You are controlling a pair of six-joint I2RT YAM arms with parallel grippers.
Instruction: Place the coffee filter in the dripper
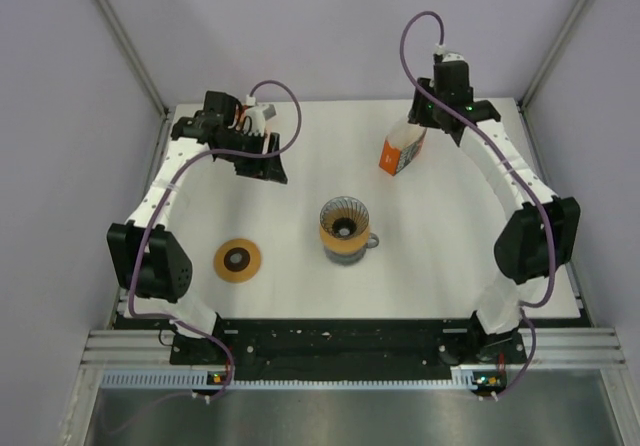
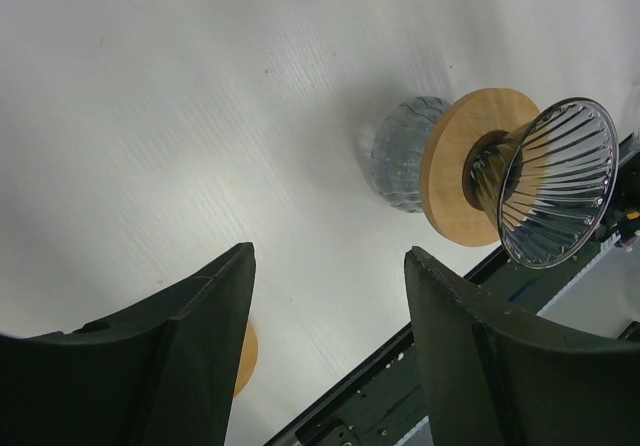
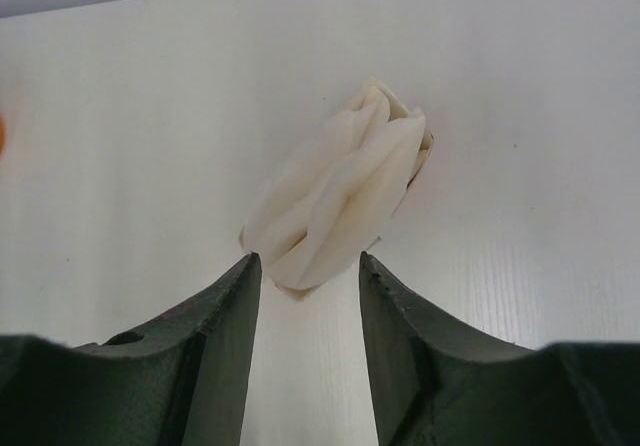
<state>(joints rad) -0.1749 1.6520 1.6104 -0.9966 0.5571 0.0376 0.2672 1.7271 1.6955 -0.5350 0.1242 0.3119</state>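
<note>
The glass dripper with a wooden collar stands on a glass cup at the table's middle; it also shows in the left wrist view. The white folded coffee filter stands in an open orange and white box at the back, right of the middle. My right gripper is open, its fingertips just short of the filter's near end, one on each side. In the top view the right gripper is at the back right. My left gripper is open and empty at the back left, well away from the dripper; the left wrist view shows it too.
The orange and white box stands right beside the right gripper. A round wooden disc with a dark centre lies front left of the dripper. Grey walls enclose the table on three sides.
</note>
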